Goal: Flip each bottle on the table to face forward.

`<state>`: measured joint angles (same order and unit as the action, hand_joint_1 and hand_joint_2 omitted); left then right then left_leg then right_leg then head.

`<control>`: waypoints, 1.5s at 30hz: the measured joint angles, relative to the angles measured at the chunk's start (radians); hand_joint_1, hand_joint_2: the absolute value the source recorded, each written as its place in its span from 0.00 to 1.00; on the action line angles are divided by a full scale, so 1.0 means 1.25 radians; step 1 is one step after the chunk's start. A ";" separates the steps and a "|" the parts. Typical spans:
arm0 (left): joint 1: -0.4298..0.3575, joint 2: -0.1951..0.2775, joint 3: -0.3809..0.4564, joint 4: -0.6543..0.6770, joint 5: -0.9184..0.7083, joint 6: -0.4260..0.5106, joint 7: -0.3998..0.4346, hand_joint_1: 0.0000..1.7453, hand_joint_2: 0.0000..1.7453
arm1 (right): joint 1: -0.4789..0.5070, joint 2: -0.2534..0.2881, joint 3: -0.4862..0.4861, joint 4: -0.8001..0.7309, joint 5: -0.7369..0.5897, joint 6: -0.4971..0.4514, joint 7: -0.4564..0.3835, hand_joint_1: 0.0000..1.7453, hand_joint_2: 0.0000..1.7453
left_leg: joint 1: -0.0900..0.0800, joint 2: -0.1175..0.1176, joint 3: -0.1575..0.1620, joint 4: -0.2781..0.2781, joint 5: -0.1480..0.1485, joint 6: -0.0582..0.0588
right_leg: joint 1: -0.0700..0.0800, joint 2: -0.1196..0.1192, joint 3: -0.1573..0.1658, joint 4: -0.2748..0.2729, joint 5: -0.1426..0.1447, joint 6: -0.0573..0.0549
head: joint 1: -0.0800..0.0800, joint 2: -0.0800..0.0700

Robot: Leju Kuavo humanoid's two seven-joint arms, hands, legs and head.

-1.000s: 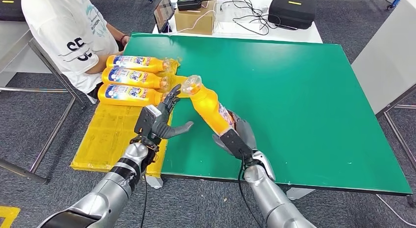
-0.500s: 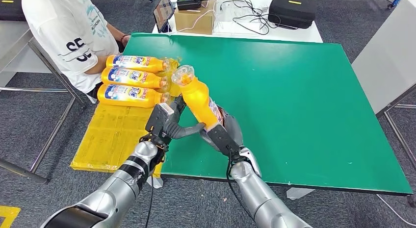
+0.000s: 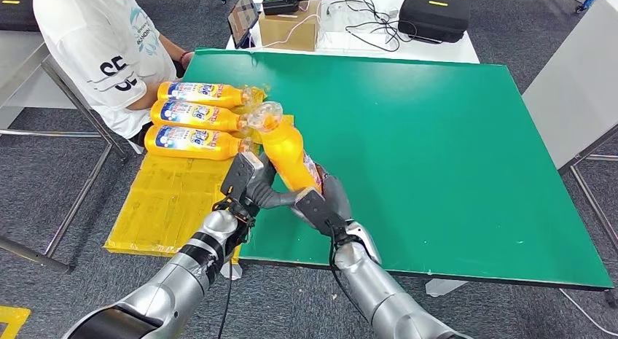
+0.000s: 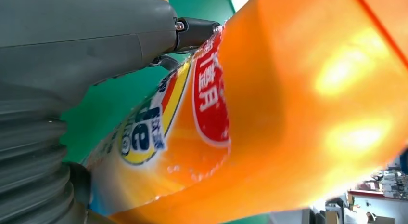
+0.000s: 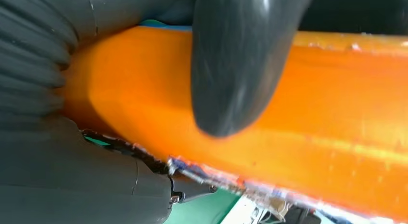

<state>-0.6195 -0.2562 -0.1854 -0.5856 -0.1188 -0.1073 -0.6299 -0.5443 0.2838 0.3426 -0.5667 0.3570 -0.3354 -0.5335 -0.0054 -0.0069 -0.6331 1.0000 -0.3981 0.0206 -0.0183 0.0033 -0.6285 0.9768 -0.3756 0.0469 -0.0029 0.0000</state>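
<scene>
right hand grips bottle [image 3: 286, 151] at table [image 3: 452, 149] edge

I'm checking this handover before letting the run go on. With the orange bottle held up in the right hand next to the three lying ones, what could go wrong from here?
1. The orange plastic bottle is held low on its body by the right hand, with the left hand closing in; it might slip during the exchange.
2. Its clear cap end is close to the three labelled orange bottles lying on the yellow mat; further tilt could knock them.
</scene>
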 joint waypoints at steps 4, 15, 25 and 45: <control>0.002 0.000 -0.004 0.000 0.015 -0.010 0.007 0.00 1.00 | -0.007 0.007 0.015 0.019 0.016 0.002 0.012 1.00 1.00 | 0.000 0.000 0.000 0.000 0.000 0.000 | 0.000 0.000 0.000 0.000 0.000 0.000 | 0.000 0.000; 0.012 0.006 -0.002 0.000 0.079 -0.062 0.029 0.00 1.00 | -0.022 0.008 0.046 0.050 0.043 0.003 0.044 1.00 1.00 | 0.000 0.000 0.000 0.000 0.000 0.000 | 0.000 0.000 0.000 0.000 0.000 0.000 | 0.000 0.000; 0.019 0.016 -0.002 -0.012 0.135 -0.128 0.052 1.00 1.00 | -0.026 0.006 0.061 0.062 0.061 0.010 0.074 0.00 1.00 | 0.000 0.000 0.000 0.000 0.000 0.000 | 0.000 0.000 -0.001 0.000 0.000 0.000 | 0.000 0.000; 0.027 0.027 0.013 -0.113 0.280 -0.152 0.077 1.00 1.00 | -0.011 -0.003 0.068 0.074 0.039 -0.015 0.082 0.00 1.00 | 0.000 0.000 -0.001 0.000 0.000 0.000 | 0.000 0.000 -0.001 0.000 0.000 0.000 | 0.000 0.000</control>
<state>-0.5854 -0.2219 -0.1698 -0.7263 0.2314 -0.2968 -0.5333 -0.5577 0.2806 0.4274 -0.4742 0.4051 -0.3544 -0.4314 -0.0054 -0.0075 -0.6340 1.0000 -0.3981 0.0206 -0.0183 0.0030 -0.6296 0.9768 -0.3756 0.0469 -0.0028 0.0000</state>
